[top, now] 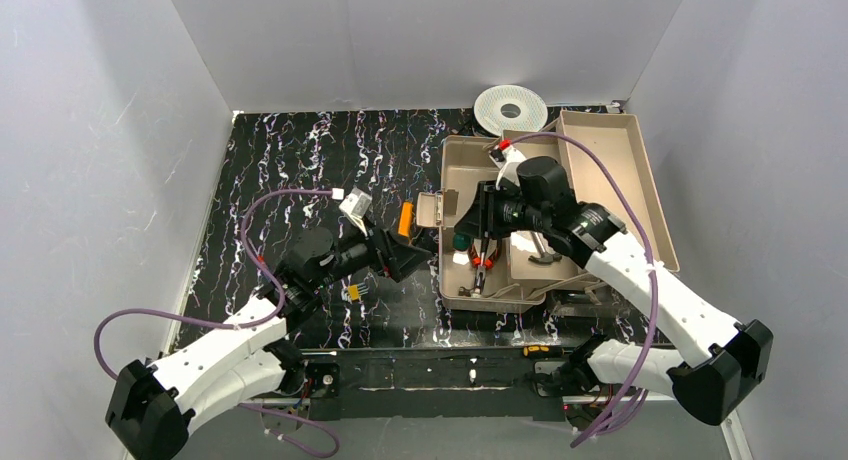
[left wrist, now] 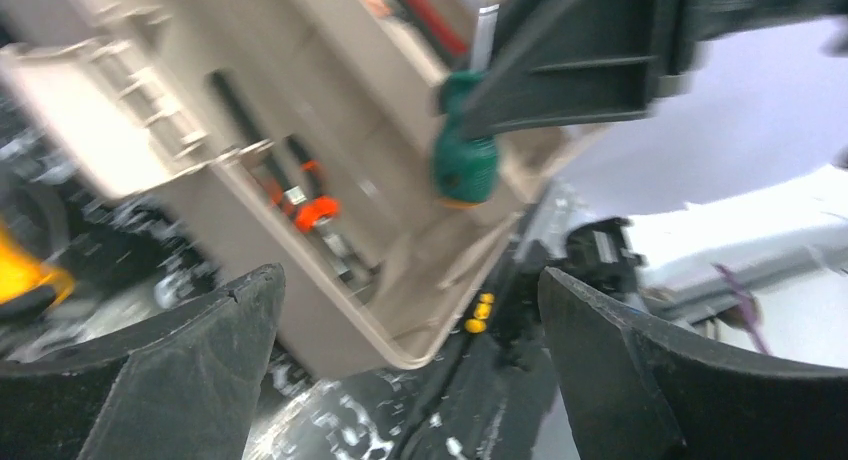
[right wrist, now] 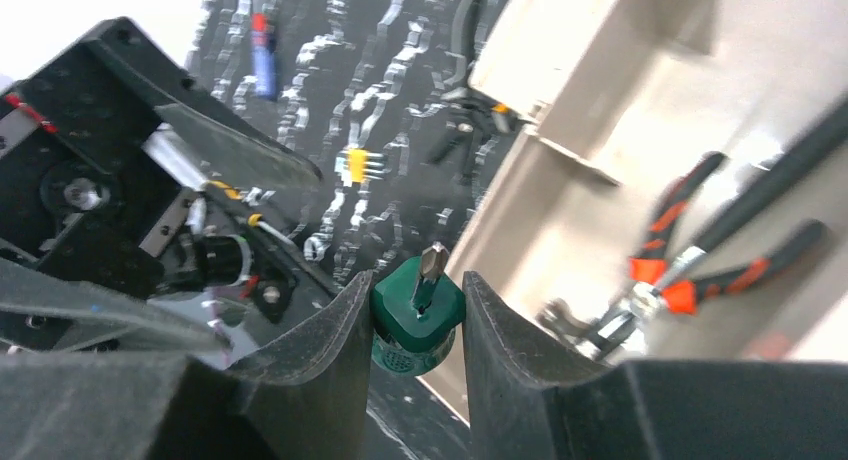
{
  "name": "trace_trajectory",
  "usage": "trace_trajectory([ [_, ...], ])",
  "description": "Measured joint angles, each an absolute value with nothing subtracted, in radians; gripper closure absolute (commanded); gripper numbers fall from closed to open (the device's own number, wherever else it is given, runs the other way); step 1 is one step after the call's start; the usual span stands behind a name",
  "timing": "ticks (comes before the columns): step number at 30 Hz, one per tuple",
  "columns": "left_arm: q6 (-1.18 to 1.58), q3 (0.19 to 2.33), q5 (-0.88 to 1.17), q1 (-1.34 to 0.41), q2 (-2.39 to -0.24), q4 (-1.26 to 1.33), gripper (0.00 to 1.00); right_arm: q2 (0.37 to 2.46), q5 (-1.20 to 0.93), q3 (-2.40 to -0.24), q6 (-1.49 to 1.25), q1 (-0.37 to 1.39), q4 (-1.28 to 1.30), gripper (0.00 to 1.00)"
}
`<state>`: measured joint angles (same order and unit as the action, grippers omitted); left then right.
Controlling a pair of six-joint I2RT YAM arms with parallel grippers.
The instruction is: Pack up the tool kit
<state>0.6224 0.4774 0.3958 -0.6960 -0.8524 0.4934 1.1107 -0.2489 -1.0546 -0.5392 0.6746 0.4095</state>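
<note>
The toolbox (top: 455,170) stands open at centre right, its beige tray (top: 640,180) lying beside it on the right. My right gripper (top: 468,235) is shut on the green screwdriver (top: 461,243) and holds it over the box's near-left corner. In the right wrist view the gripper (right wrist: 417,285) clamps the green handle (right wrist: 415,315), bit pointing back toward the camera. Red pliers (right wrist: 690,270) lie inside the box (right wrist: 560,210). My left gripper (top: 408,261) is open and empty, just left of the box. In its own view the left gripper (left wrist: 410,280) frames the box corner (left wrist: 330,320) and the screwdriver (left wrist: 465,165).
A round white spool (top: 510,105) lies behind the box at the back wall. A small yellow-handled part (top: 355,292) lies on the black marbled table (top: 300,160) near my left arm. An orange tool lies on the table by the box's left side.
</note>
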Motion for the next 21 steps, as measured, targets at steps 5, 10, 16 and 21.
trace_trajectory([
  [5, 0.574, 0.538, 0.167, -0.696, -0.849, 0.179, 0.02, 1.209, -0.118, -1.168, -0.464, 0.677, 0.575, 0.87],
  [10, 0.549, 0.591, -0.03, -0.696, -0.892, -0.044, 0.02, 1.302, -0.017, -1.19, -0.424, 0.703, 0.687, 0.82],
  [16, 0.541, 0.661, -0.173, -0.696, -1.01, -0.176, 0.02, 1.37, 0.06, -1.203, -0.41, 0.744, 0.749, 0.76],
  [21, 0.53, 0.73, -0.226, -0.695, -1.136, -0.229, 0.02, 1.419, 0.083, -1.208, -0.412, 0.764, 0.754, 0.36],
])
